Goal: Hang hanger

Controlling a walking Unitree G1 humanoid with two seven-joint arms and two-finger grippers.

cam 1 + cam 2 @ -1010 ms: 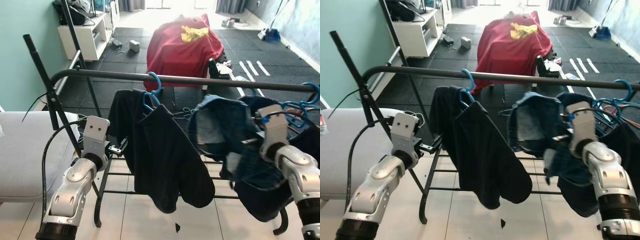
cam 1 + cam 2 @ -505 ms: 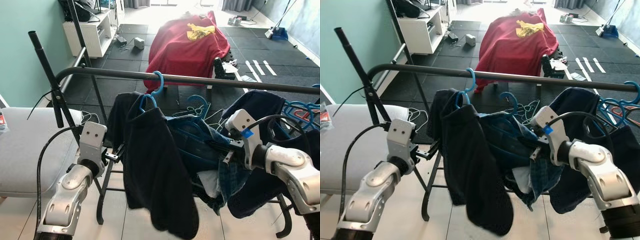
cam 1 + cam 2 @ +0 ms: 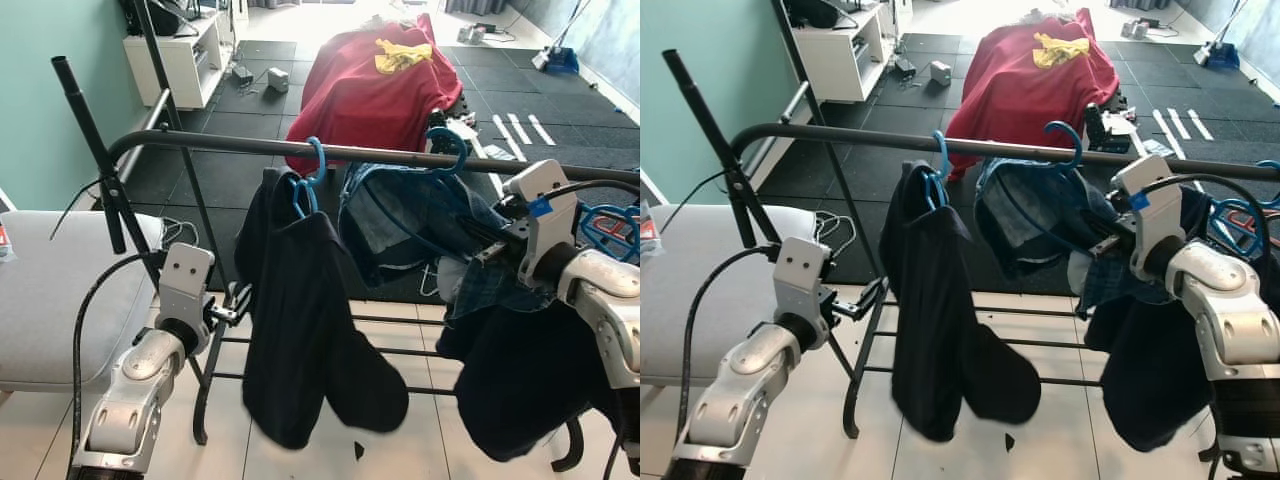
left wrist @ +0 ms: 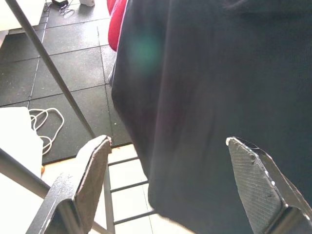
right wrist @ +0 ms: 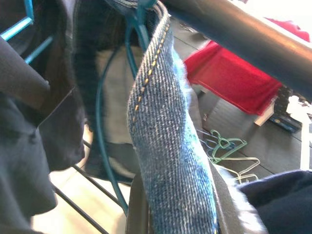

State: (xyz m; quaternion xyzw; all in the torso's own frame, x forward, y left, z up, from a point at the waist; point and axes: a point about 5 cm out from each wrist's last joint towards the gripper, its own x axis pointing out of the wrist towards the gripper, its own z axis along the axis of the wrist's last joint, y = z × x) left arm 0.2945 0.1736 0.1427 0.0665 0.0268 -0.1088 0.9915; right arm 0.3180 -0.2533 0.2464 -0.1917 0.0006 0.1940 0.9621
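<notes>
Blue hanger (image 3: 447, 150) with the denim garment (image 3: 410, 215) has its hook up at the black rail (image 3: 230, 145) but not yet over it, just right of the other blue hanger (image 3: 312, 170) carrying the dark garment (image 3: 300, 320). Most of the hanger frame is buried in denim; only the hook and part of the teal wire show. Right gripper (image 3: 487, 250) has its fingers closed on the denim near the hanger; in the right wrist view a denim fold (image 5: 170, 146) blocks them. Right arm is raised, forearm reaching in toward the rail from the right. Half a second ago the hanger sat below the rail and the arm was lower and further left; now the hook is at rail height, not yet on. Left gripper (image 4: 165, 185) is spread wide, held low by the rack leg, facing the dark garment without touching it.
</notes>
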